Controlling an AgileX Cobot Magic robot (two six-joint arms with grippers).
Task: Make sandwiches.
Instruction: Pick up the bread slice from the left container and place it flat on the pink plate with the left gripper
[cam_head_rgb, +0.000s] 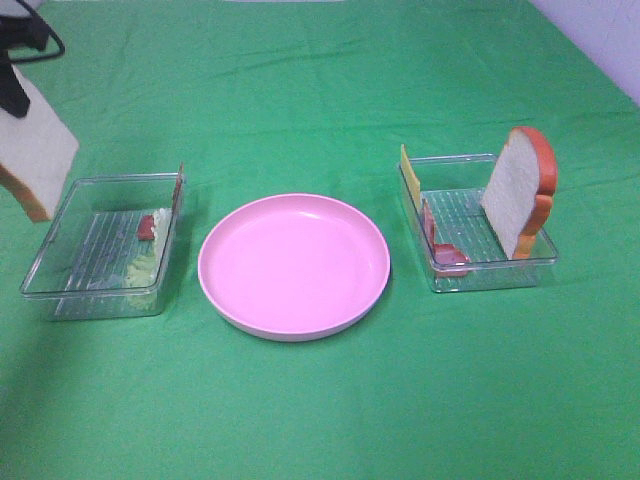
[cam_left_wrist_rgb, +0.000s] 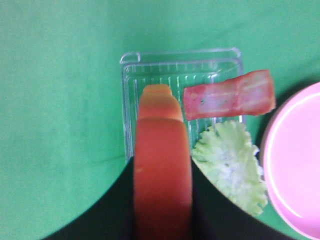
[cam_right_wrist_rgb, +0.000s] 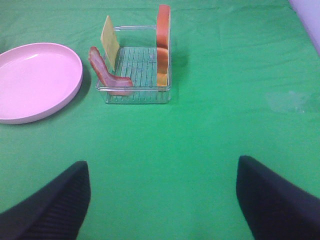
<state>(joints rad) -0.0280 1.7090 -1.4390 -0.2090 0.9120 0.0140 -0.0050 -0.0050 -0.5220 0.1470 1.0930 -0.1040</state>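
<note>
My left gripper (cam_head_rgb: 14, 92) is shut on a white bread slice (cam_head_rgb: 36, 152) with orange-brown crust and holds it in the air above the far left end of the left clear tray (cam_head_rgb: 60, 290). In the left wrist view the crust (cam_left_wrist_rgb: 162, 170) stands between the dark fingers (cam_left_wrist_rgb: 110, 210). Below it the tray holds a bacon strip (cam_left_wrist_rgb: 229, 95) and lettuce (cam_left_wrist_rgb: 230, 165). The right tray (cam_head_rgb: 520, 268) holds a second bread slice (cam_head_rgb: 518, 190) leaning upright, a cheese square (cam_head_rgb: 405, 172) and bacon (cam_head_rgb: 440, 245). My right gripper (cam_right_wrist_rgb: 160, 200) is open and empty, back from that tray over the cloth.
A round pink plate (cam_head_rgb: 293, 265) with nothing on it sits between the two trays; it also shows in the right wrist view (cam_right_wrist_rgb: 35, 80). A green cloth (cam_head_rgb: 320, 420) covers the table. A pale wall edge shows at the far right corner (cam_head_rgb: 600, 30).
</note>
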